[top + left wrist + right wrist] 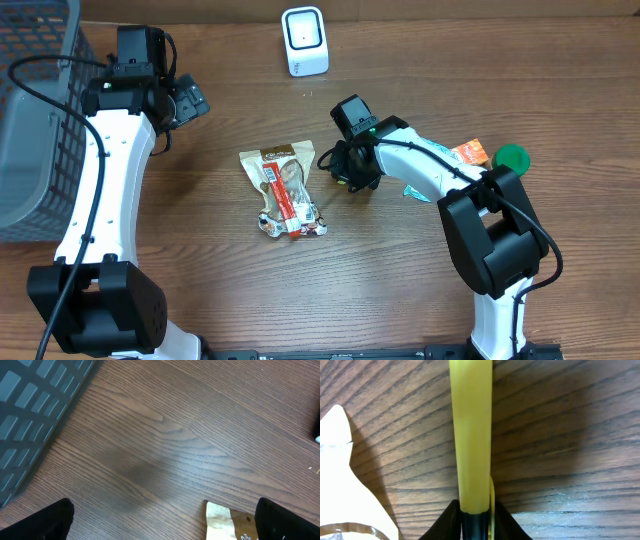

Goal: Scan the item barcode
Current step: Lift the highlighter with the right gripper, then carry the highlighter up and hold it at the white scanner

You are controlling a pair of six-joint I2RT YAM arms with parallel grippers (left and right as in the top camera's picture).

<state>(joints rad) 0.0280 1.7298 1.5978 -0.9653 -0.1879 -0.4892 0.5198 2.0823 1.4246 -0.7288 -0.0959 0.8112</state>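
**A:** From above, what lies where?

**B:** The white scanner [304,40] stands by the worktop's [400,290] far edge, about midway along it. A grey mesh basket [30,130] sits at the left edge. A snack packet [285,192] lies flat near the middle.

**A:** And the arms?

**B:** The left gripper [190,100] hangs over bare wood between the basket and the scanner, touching nothing. The right gripper [345,170] is down low, just right of the snack packet. From this view I cannot tell what it holds. Toward the right edge, past its arm, lie an orange packet [468,153] and a green cap [512,157], close together.

**A:** The left wrist camera?

**B:** Its fingers [50,520] sit wide apart in the bottom corners, with mostly wood between them. Basket mesh fills the upper left, and a corner of the snack packet shows at the bottom edge.

**A:** The right wrist camera?

**B:** The fingers are clamped on a thin yellow strip [470,435], seen edge-on and running straight away from them over the wood. The snack packet's pale edge lies to its left, apart from it.
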